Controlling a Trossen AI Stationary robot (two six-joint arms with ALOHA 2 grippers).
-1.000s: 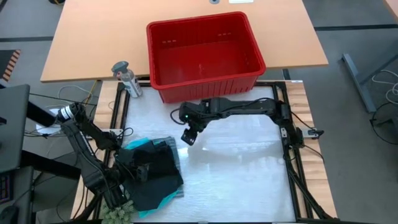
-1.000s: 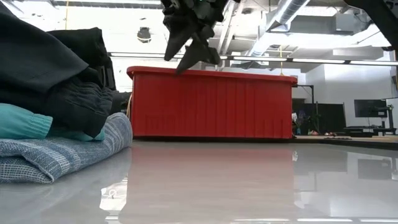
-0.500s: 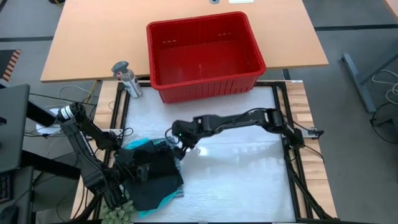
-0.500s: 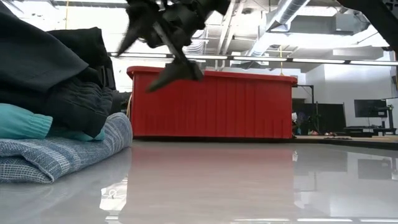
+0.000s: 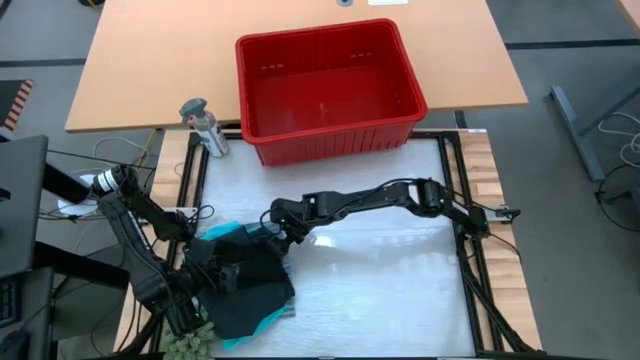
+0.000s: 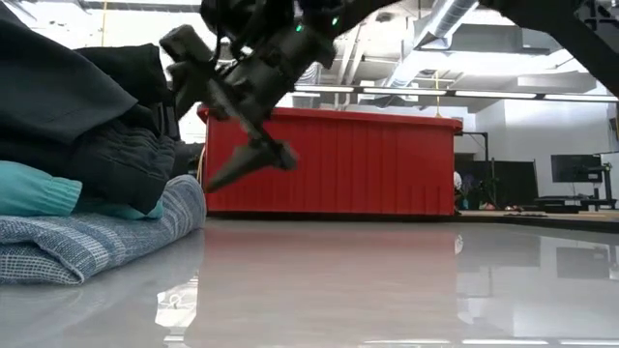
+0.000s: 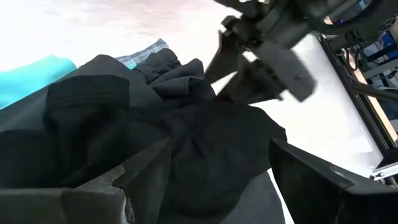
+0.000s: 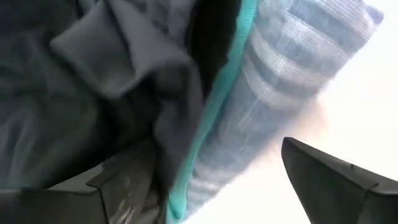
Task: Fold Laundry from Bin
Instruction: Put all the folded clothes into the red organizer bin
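Beside the laundry (image 5: 240, 280) pile's edge nearest the red bin (image 5: 328, 88), right tool (image 5: 282, 230) with fingers apart, left tool (image 7: 205, 186) spread over the black garment on top.

My own fingers (image 7: 311, 180) spread wide over the black garment (image 7: 186, 143) heaped beneath me. Turquoise cloth (image 7: 31, 78) and a striped edge (image 7: 149, 53) peek out behind. The other gripper (image 7: 236, 68), seemingly open, reaches the pile's far side.
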